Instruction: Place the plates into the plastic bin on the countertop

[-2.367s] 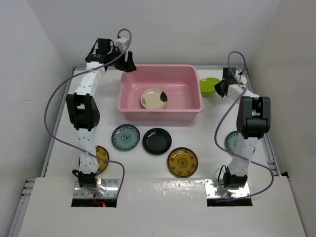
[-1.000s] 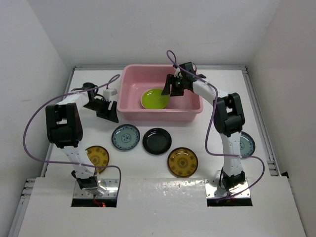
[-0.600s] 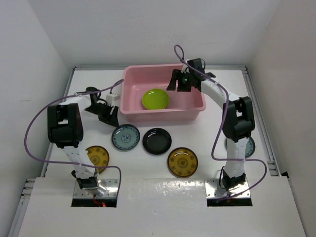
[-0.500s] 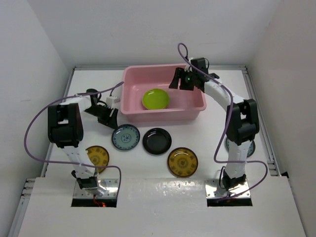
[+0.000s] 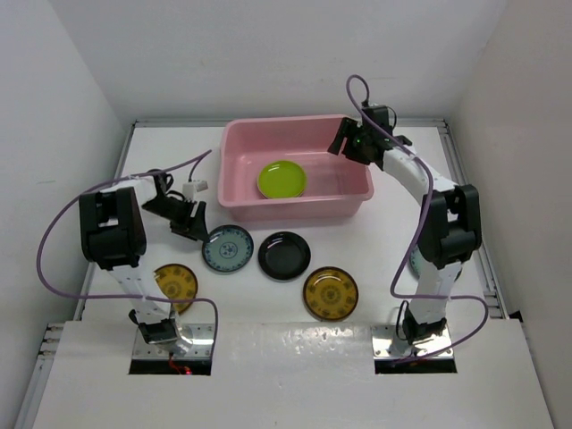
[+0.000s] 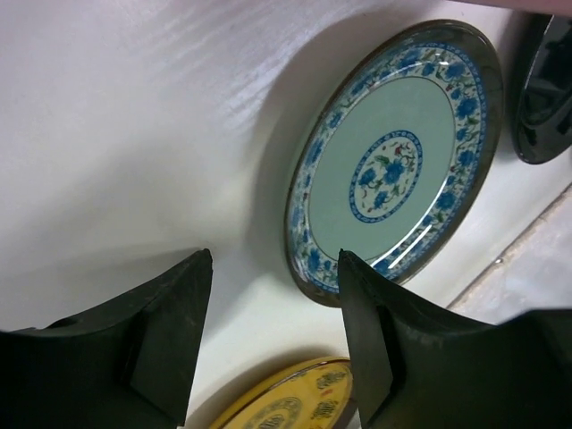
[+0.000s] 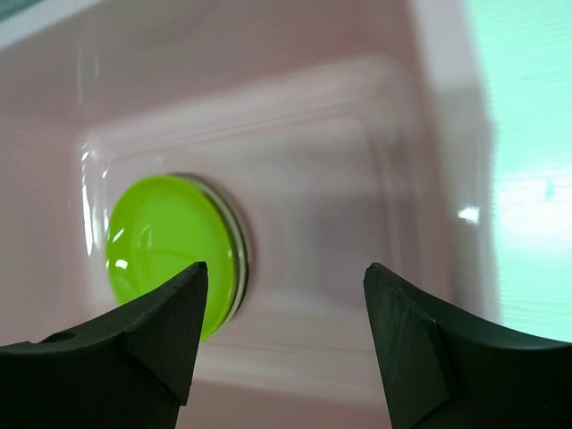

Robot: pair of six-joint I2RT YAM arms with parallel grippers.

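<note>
1. The left gripper [image 6: 273,264] has its jaws spread with nothing between them. It hangs low in front of the bin's [image 5: 295,211] left front corner, and its tips are just beside the teal plate's [image 6: 393,161] rim. I cannot tell whether they touch it.
2. The right gripper [image 7: 284,273] is also parted and empty. It sits over the bin's right back corner.
3. The lime plate [image 5: 282,179] lies flat in the middle of the bin. A paler rim shows under it, so it probably rests on another plate.
4. On the countertop [image 5: 380,237] in front of the bin lie the teal plate, a black plate [image 5: 284,255] just to its right, and 2 amber plates [image 5: 331,292] nearer the arm bases. 1 of the amber plates is partly behind the left arm. Another teal dish, right of these, is mostly hidden by the right arm.
5. The plates look rigid, light, glazed and slick, and likely to chip.
6. They lie flat, so the rim is the only hold: 1 finger eased under the lip and the other inside the well.
7. On this glossy surface a nudged plate may skid rather than lift.
8. A pinch on the edge could slip once the plate tilts, so it should be lowered into the bin rather than dropped onto the stack.
</note>
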